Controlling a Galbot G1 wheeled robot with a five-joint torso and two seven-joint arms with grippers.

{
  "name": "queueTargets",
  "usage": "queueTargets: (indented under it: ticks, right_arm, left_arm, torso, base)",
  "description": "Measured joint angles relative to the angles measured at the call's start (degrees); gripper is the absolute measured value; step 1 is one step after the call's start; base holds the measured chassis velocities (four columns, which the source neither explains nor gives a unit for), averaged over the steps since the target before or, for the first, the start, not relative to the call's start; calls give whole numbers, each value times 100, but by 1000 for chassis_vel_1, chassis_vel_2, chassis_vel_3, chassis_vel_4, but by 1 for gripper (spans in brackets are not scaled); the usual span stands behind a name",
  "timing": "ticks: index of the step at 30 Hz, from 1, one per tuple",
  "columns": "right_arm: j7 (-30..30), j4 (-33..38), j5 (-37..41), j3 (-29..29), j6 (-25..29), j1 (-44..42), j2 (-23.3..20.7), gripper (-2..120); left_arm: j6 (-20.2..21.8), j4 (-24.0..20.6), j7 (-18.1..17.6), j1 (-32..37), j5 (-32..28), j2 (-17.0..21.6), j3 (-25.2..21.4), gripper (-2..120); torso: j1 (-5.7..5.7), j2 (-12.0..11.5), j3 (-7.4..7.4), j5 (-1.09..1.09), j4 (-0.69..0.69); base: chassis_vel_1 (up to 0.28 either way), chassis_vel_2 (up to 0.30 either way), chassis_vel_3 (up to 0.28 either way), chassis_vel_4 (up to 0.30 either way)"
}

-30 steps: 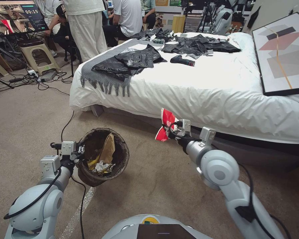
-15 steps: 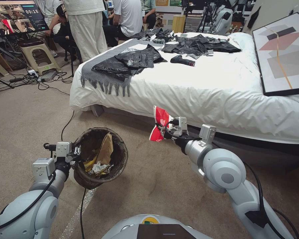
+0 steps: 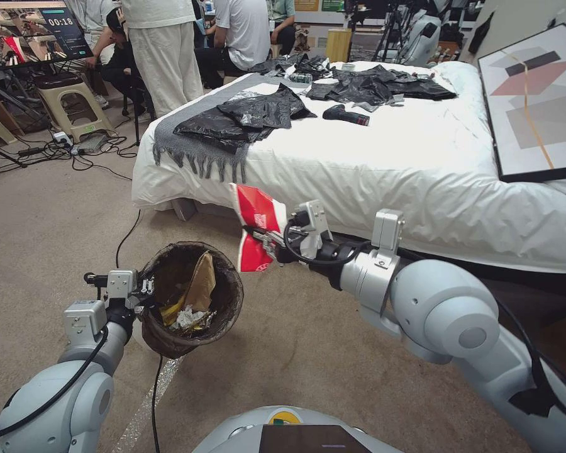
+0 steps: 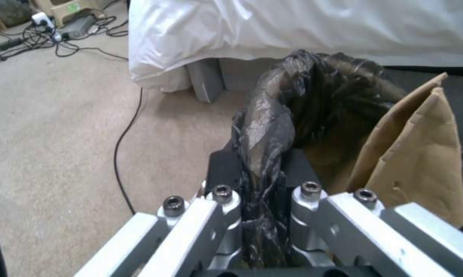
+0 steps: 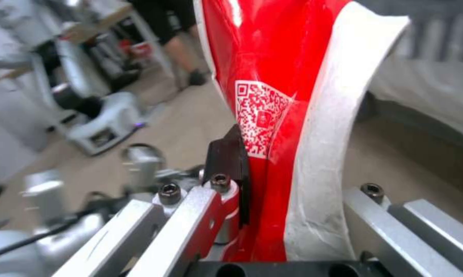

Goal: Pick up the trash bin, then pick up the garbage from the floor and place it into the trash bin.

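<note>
Beside trash bin, seemingly: red packet.

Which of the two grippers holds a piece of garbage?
The right gripper: it pinches a red packet, while the left gripper clamps the trash bin rim.

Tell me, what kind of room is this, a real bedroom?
Probably a mock bedroom inside a robot lab: a bed with white bedding on beige carpet, yet a timer monitor, floor cables and camera tripods crowd behind.
</note>
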Motion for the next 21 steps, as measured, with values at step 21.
queueTargets:
  ticks: [21]
  right_arm:
    - [-294,-1217,680,-1865,66,1271,726,8]
  left_arm:
    - [-2,7,14,-103,-17,23,-33,7]
  torso:
    - [0,0,0,-1,0]
  base:
    - [0,0,0,0]
